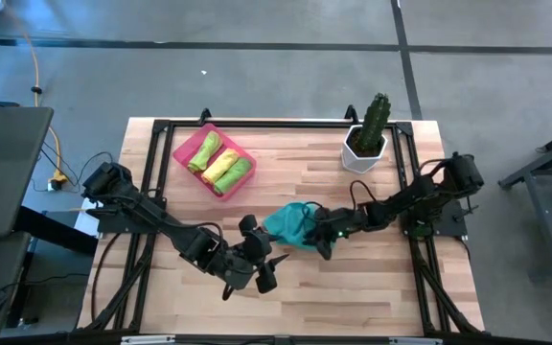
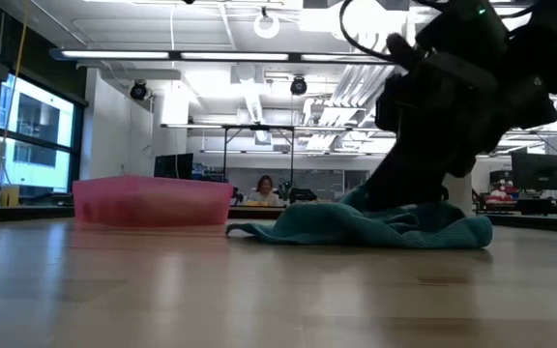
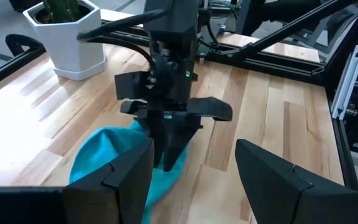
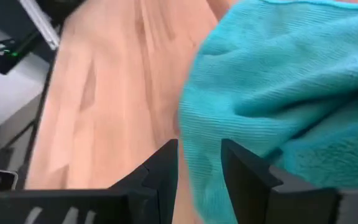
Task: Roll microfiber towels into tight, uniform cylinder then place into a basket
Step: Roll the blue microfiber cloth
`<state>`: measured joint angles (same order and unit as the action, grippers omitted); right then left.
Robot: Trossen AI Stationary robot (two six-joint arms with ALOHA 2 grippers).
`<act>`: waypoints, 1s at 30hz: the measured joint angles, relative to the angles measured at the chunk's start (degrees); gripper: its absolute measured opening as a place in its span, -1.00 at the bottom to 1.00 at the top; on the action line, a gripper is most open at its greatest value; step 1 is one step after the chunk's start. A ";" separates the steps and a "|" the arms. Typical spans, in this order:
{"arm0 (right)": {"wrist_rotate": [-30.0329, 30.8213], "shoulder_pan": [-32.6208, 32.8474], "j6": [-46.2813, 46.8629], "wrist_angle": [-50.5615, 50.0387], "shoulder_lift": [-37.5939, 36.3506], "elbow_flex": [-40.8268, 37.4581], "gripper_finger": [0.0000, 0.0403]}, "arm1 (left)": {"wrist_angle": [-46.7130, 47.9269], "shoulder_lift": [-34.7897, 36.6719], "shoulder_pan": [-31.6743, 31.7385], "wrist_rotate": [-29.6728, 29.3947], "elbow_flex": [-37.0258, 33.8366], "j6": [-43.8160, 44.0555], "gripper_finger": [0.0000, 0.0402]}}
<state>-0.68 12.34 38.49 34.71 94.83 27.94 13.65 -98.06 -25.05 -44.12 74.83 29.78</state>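
Your right gripper [image 4: 199, 165] is at edge of crumpled teal microfiber towel [image 1: 290, 224], jaws part open. Your left gripper [image 1: 264, 269] hovers just beside, spread wide, empty.

Legible markings: none found.
No text, label, brand, number or sign can be read in any of the four views; distant screens and fixtures in the room behind the table are too small and blurred to make out.

Four towels [image 1: 290, 223], one basket [image 1: 185, 153], one cactus pot [image 1: 364, 149].
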 joint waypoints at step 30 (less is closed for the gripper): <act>8.19 -0.02 -20.57 -1.47 -0.07 0.04 -0.43 | 6.43 -1.75 9.20 10.26 0.00 0.00 0.07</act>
<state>7.51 12.32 17.91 33.24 94.76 27.99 20.08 -99.81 -15.86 -33.86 74.83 29.78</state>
